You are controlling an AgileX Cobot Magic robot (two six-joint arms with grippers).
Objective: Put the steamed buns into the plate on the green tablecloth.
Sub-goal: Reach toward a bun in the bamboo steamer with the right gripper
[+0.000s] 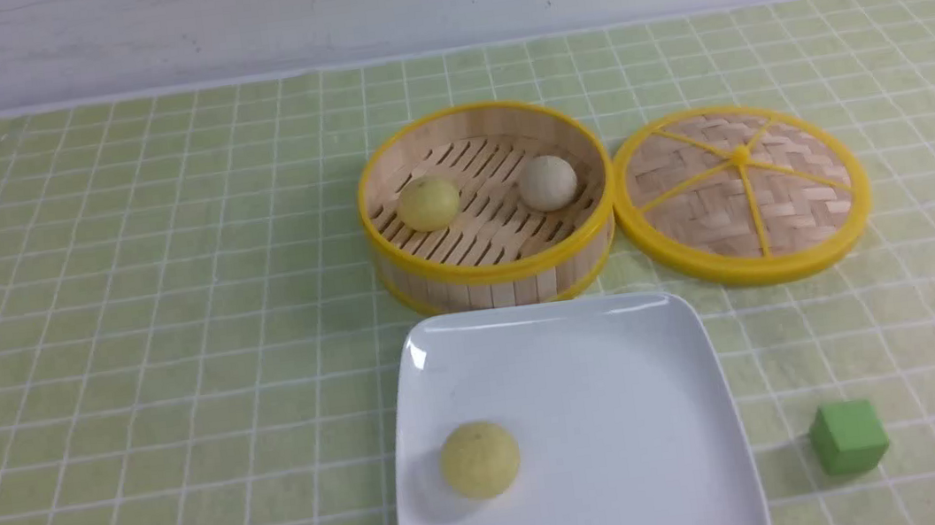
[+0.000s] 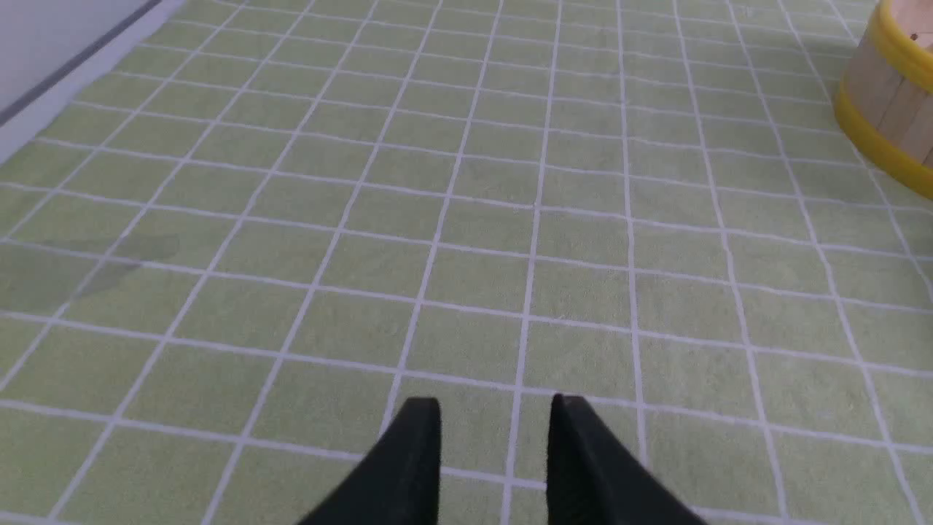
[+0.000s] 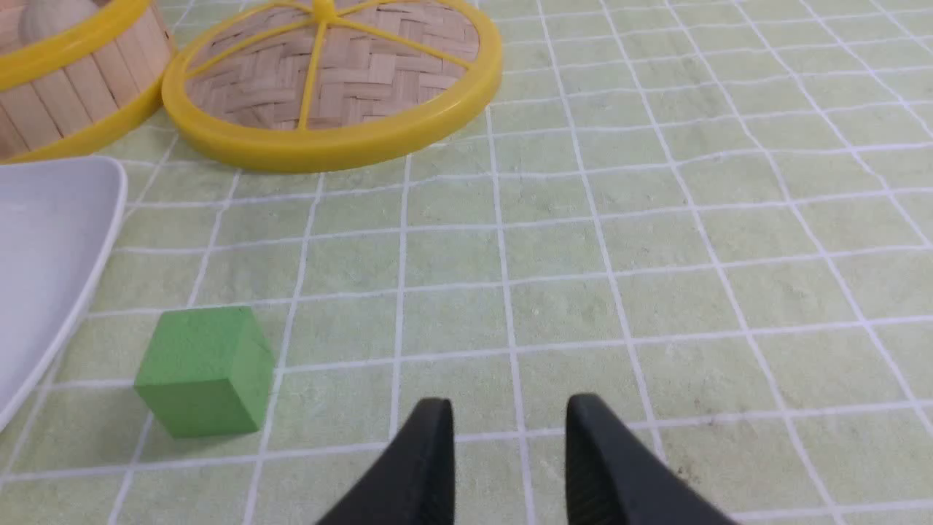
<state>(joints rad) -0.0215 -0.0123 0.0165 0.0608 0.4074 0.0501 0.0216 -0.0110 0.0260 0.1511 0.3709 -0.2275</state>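
I've got bare cloth [image 1: 129,340] all down the left side, open to pass. The middle is crowded: the steamer [image 1: 489,291] sits just behind the plate [image 1: 630,421], with the lid [image 1: 740,193] just beside the steamer's right. A cube [image 1: 848,436] stands near the plate's right edge, and the cloth beyond it is free.

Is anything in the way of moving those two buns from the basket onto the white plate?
Only the steamer wall, which faces the plate; the yellow bun and beige bun must be lifted over it. The lid lies off to the side.
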